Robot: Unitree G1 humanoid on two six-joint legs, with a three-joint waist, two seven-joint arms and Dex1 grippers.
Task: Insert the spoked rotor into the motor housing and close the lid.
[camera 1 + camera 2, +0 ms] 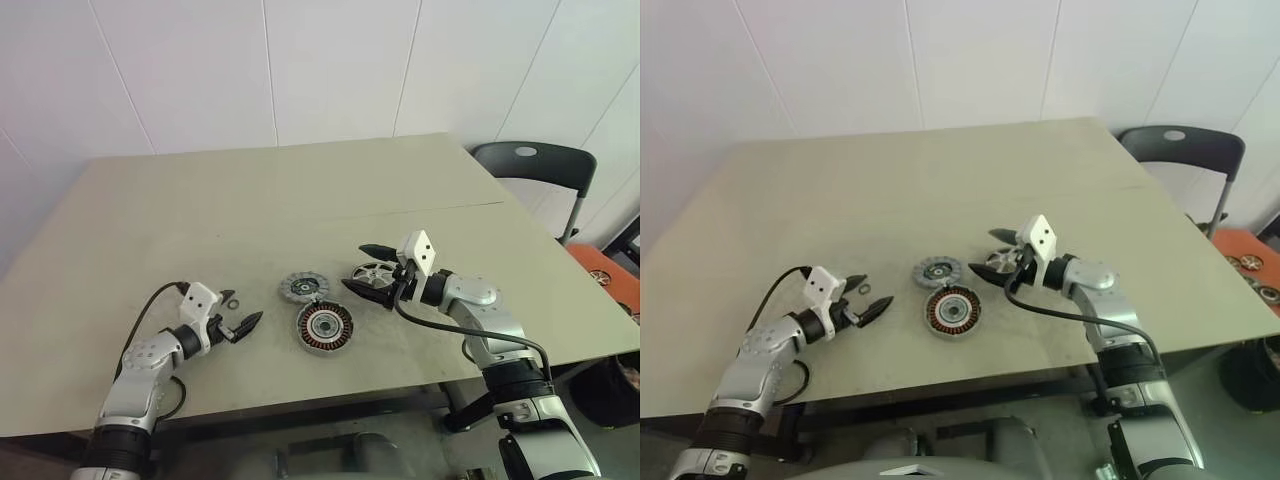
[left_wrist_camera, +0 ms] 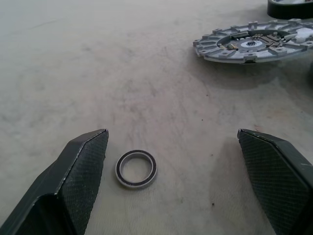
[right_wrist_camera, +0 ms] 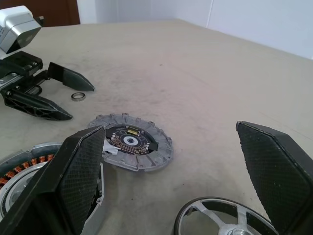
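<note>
The beige bench carries everything. The motor housing lies between the two end effectors, the lid just beyond it. The spoked rotor sits below the open fingers of the right end effector, untouched. A small bearing ring lies between the spread fingers of the left end effector.

One spoked rotor. One motor housing with copper windings. One lid, grey disc. One small metal ring. All four on one tabletop. One black chair beyond tabletop corner. Two grippers: left gripper, right gripper.
</note>
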